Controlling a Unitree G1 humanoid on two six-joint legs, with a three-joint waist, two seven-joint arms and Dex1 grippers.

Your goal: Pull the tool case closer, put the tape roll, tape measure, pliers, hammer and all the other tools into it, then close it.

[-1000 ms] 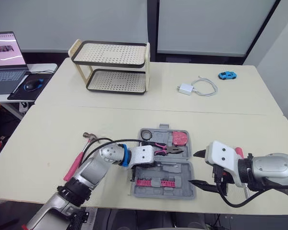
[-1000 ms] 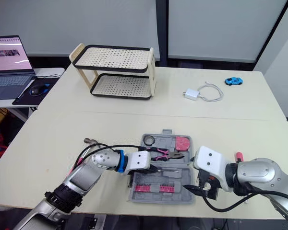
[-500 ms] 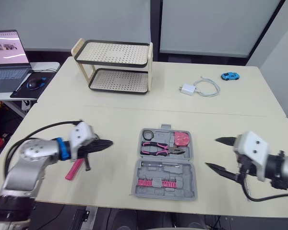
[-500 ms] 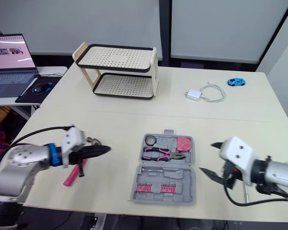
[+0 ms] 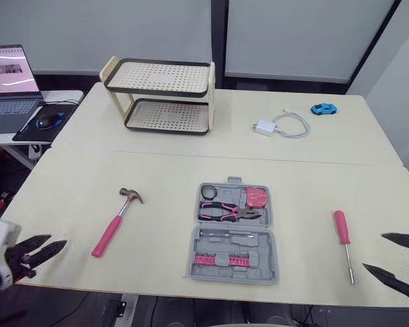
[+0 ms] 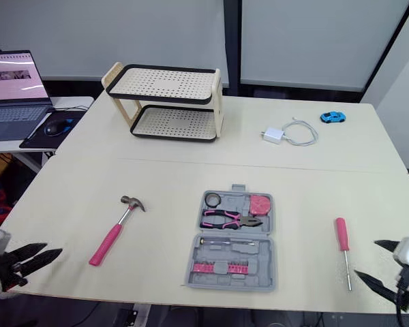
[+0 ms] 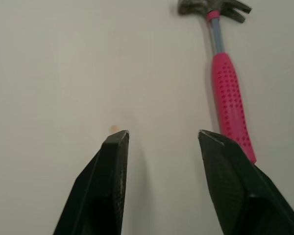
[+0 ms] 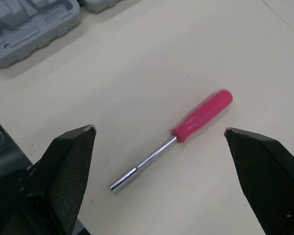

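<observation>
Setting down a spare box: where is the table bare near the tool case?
Bare: between hammer and tool case, between case and screwdriver, and the wide strip beyond the case toward rack and charger. Crowded inside the case.

We see a grey case (image 5: 264, 246) on the cream table (image 5: 157, 177), holding pink-and-black pliers (image 5: 228, 212), a pink tape measure (image 5: 256, 197), a black tape roll (image 5: 209, 193) and pink bits (image 5: 221, 259). Left, the hammer (image 5: 114, 223) has a pink dotted grip; right, the screwdriver (image 5: 345, 246) is pink with a silver shaft. Far off we see a cream dotted rack (image 5: 160, 76) rimmed black, a white charger (image 5: 264, 127), a blue car (image 5: 322, 107).
</observation>
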